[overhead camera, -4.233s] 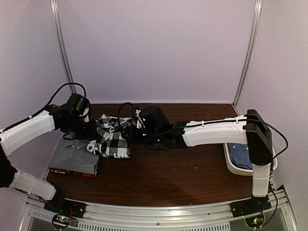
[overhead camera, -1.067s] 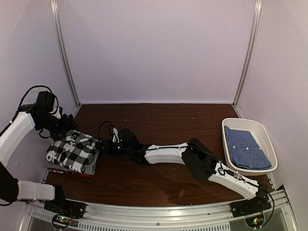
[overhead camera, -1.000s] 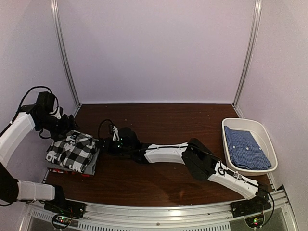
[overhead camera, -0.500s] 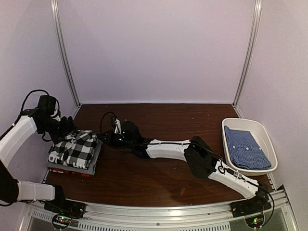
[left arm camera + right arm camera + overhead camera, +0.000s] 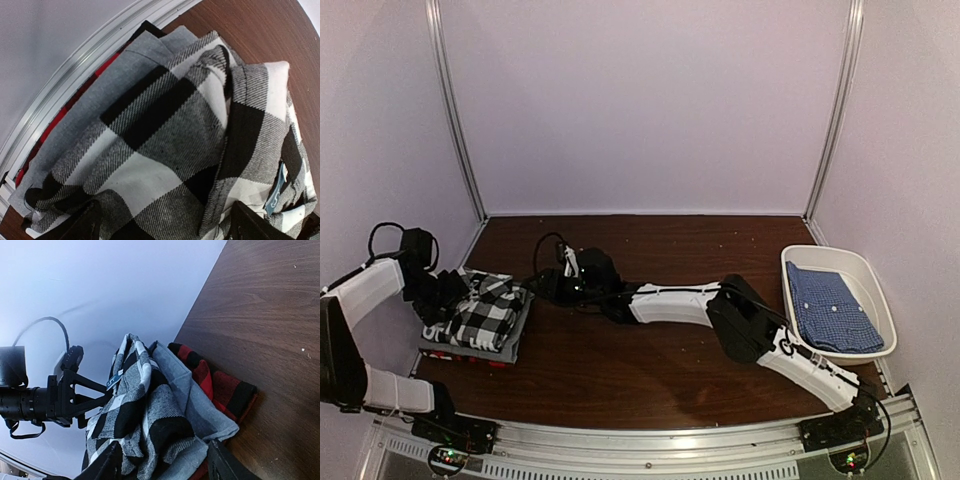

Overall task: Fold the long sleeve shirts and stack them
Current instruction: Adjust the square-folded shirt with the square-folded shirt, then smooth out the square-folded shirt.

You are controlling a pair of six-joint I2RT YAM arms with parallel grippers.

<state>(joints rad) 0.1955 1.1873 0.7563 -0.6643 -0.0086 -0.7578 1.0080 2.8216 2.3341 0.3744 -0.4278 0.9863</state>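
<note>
Three folded long sleeve shirts are stacked at the table's left. The black-and-white check shirt [image 5: 480,310] [image 5: 165,135] [image 5: 135,405] lies rumpled on top. Under it is the grey shirt [image 5: 513,343] [image 5: 120,70] [image 5: 195,395], and the red-black shirt [image 5: 460,357] [image 5: 220,385] is at the bottom. My left gripper [image 5: 438,292] [image 5: 170,227] is at the stack's left side, open wide over the check cloth. At the right edge of the stack, my right gripper [image 5: 538,287] [image 5: 165,465] is open, with the check shirt's hem lying between its fingers. The blue shirt [image 5: 830,305] lies apart at the right.
The blue shirt rests in a white oval tub [image 5: 840,252] at the table's right edge. My right arm stretches across the table's middle towards the stack. The side wall and a metal rail [image 5: 75,65] stand close to the left of the stack.
My right gripper has opened, letting go of the check shirt, and has shifted slightly back. The left gripper has dropped lower at the stack's left side. The check shirt has settled onto the grey one.
</note>
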